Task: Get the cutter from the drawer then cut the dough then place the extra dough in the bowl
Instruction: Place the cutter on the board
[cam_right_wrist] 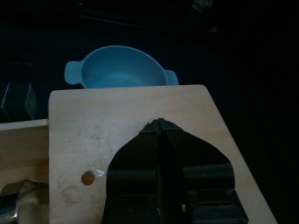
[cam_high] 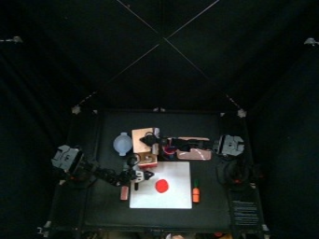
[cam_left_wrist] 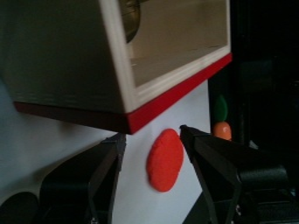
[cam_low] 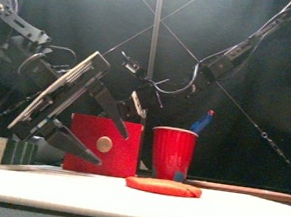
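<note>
Claw of left arm [cam_left_wrist: 155, 138], agape near dough [cam_left_wrist: 165, 160].

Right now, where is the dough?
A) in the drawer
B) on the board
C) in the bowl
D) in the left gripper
B: the dough lies flat as a whole red disc on the board, and the right wrist view shows the bowl with nothing in it.

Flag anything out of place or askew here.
Nothing spilled or damaged. The wooden box seems to have its drawer pulled out, a metal cutter inside; the red dough disc lies flat on the white cutting board.
</note>
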Controlling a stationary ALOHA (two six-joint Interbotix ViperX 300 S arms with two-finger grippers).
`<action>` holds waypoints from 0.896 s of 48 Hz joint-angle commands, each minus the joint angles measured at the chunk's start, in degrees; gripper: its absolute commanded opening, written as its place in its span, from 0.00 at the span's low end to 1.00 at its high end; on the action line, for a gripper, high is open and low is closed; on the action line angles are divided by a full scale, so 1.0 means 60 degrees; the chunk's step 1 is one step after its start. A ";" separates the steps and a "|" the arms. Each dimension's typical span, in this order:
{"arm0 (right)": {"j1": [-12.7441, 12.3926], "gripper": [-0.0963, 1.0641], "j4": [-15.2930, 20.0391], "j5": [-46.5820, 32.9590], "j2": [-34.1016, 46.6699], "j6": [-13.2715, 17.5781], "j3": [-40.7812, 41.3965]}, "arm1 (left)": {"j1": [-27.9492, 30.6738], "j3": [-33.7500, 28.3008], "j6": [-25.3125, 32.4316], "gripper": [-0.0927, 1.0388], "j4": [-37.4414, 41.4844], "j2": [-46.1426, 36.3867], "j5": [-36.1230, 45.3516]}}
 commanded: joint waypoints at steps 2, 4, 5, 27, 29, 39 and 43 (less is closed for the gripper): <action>0.0015 0.05 0.0015 0.0088 -0.0176 0.0015 -0.0103 | -0.0396 0.0161 0.0029 0.86 0.0146 -0.0762 -0.0029; 0.0044 0.06 0.0029 0.0088 -0.0205 0.0059 -0.0103 | -0.0513 0.0264 0.0029 0.85 0.0205 -0.0981 -0.0044; 0.0059 0.05 0.0059 0.0088 -0.0220 0.0103 -0.0103 | -0.0586 0.0352 0.0000 0.85 0.0264 -0.1187 -0.0103; 0.0908 0.05 0.0308 0.0513 -0.1787 0.0190 0.0220 | -0.0366 0.1641 0.2139 0.85 0.4292 -0.2988 -0.3516; 0.0996 0.05 0.0454 0.0776 -0.2080 0.0220 0.0322 | -0.0146 0.1846 0.2432 0.85 0.4541 -0.3135 -0.3999; 0.1436 0.06 0.1523 0.2520 -0.2944 0.0249 0.0747 | 0.1274 0.3003 0.4292 0.85 0.4893 -0.3911 -0.5405; 0.1626 0.07 0.1743 0.3193 -0.3076 0.0249 0.0850 | 0.1743 0.3237 0.5010 0.85 0.4980 -0.4189 -0.5435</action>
